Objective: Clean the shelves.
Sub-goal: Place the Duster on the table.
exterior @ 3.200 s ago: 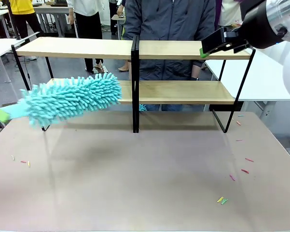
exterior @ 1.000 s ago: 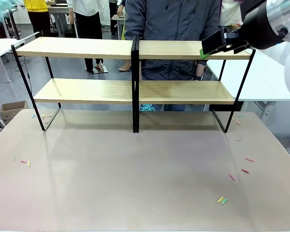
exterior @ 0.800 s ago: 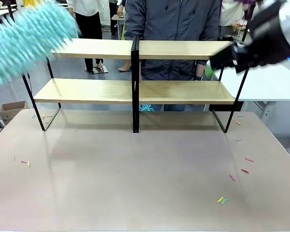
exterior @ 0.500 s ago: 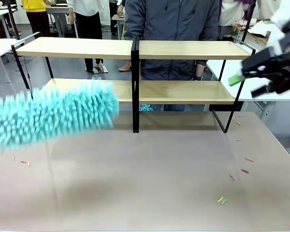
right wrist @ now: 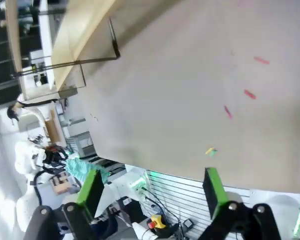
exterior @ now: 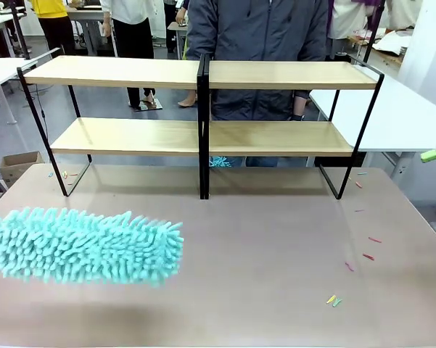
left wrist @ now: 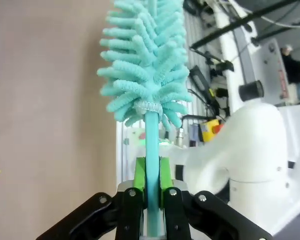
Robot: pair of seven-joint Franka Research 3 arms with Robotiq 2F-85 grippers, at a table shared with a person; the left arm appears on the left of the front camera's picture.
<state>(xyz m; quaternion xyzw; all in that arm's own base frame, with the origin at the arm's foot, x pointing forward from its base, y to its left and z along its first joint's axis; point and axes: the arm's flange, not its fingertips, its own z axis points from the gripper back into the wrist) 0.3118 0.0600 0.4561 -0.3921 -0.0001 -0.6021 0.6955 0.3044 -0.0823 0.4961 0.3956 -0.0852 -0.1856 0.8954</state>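
In your left wrist view the left pincer (left wrist: pixel 149 192) is clamped on the teal handle of the duster (left wrist: pixel 147 55), whose tip is cut off by the top edge. From the front, the duster (exterior: pixel 87 245) is blurred over the near left of the surface (exterior: pixel 276 246), its handle end lost past the left edge. The right pincer (right wrist: pixel 152 192) stands wide apart, holding nothing; from the front you see just a green pad (exterior: pixel 434 154) at the right edge. Small coloured scraps (exterior: pixel 334 299) are too small to identify. The shelves (exterior: pixel 203 130) stand along the far edge, a person (exterior: pixel 257 43) partly hidden behind. No legible writing.
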